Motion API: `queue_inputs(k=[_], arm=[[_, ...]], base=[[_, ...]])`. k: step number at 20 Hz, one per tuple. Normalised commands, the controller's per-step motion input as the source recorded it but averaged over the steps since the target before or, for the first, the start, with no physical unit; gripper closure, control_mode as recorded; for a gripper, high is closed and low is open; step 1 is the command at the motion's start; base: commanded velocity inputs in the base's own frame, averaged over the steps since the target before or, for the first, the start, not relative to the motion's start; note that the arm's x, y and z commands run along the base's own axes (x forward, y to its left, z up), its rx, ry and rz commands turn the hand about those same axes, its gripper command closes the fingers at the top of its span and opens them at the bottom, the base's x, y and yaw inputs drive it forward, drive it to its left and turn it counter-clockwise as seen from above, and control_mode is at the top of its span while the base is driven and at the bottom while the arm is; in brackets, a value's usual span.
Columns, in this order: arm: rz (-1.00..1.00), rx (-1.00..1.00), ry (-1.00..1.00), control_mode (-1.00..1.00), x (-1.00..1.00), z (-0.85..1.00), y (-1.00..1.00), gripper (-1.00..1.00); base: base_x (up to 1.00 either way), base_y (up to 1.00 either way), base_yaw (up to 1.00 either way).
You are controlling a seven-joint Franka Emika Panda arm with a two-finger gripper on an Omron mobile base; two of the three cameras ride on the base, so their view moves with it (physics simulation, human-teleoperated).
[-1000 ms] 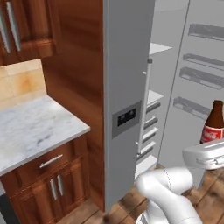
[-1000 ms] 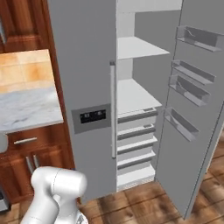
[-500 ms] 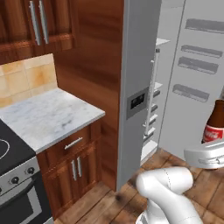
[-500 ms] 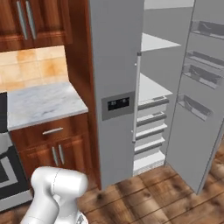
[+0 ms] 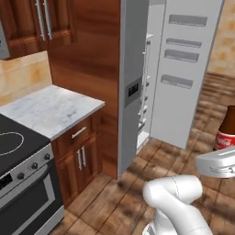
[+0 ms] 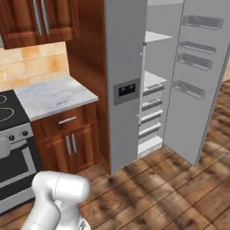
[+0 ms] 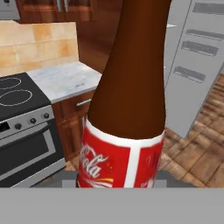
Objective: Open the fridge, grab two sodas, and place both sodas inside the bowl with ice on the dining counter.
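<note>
The soda (image 7: pixel 131 96) stands upright between the jaws, its long axis vertical, narrow neck up and base down in the grip. In the hand view the dark brown glass rises straight out of the jaws and widens toward a red label with white borders around the lower body; white script on the label reads "Coca-Cola", only partly legible at this angle. In the left base view the same bottle (image 5: pixel 226 131) shows at the right edge, upright, its red label just above the white hand.

The gripper (image 5: pixel 219 161) is clamped on the soda low on its body, at or just under the label; the fingertips themselves are hidden behind the bottle. The hand is held out to the right of the arm's base, roughly level, with the white elbow link curled low in front of the base.

Beyond the jaws and well apart from them stands the fridge (image 6: pixel 123 81), its right door (image 6: pixel 197 72) swung wide open, grey shelves and door bins showing. To the left of the held bottle, also well apart, lie a marble-topped wood cabinet (image 6: pixel 56 96) and a black stove (image 5: pixel 18 151). The floor below the jaws is wood plank.
</note>
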Motion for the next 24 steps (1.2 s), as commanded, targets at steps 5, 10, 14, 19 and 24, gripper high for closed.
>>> queue_inputs(k=[5,10,14,19,24], arm=[[0.00,0.00,0.00,1.00,0.00,0.00,0.00,1.00],[0.00,0.00,0.00,1.00,0.00,0.00,0.00,1.00],[0.00,0.00,0.00,1.00,0.00,0.00,0.00,1.00],[0.00,0.00,0.00,1.00,0.00,0.00,0.00,1.00],[0.00,0.00,0.00,1.00,0.00,0.00,0.00,1.00]], base=[[-0.91,0.21,-0.29],[-1.00,0.00,-0.20],[-1.00,-0.01,-0.16],[-0.99,-0.19,-0.12],[-0.92,-0.42,-0.10]])
